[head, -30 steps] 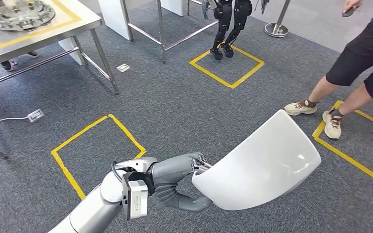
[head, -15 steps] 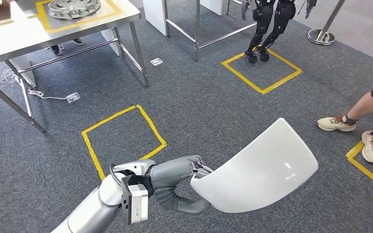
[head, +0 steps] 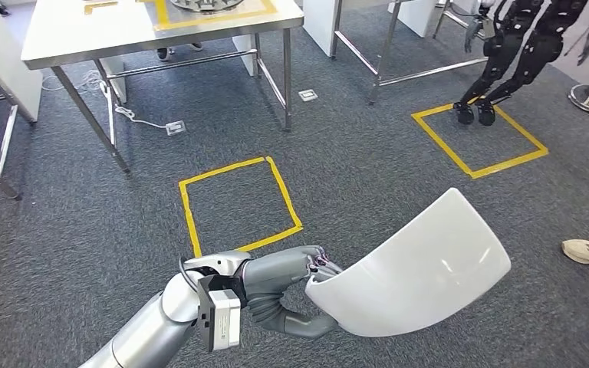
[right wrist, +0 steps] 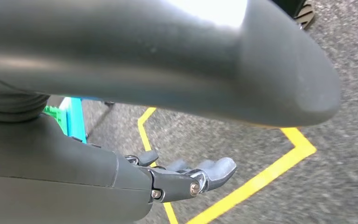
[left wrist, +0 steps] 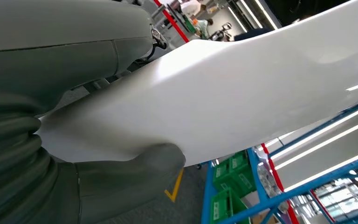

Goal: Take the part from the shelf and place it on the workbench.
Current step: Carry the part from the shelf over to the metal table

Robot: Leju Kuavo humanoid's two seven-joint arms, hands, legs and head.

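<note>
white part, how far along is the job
Pickup looks done: the left hand holds the curved white part by one edge, carried above the grey carpet. In hand: the carry. Left: reaching the steel workbench, which stands ahead to the left, and setting the part on it.

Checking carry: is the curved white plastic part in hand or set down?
In hand: left hand grips the curved white plastic part above carpet.

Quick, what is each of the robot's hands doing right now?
Left hand: holding the curved white part by its edge.
Right hand: holding nothing; it is open.
</note>
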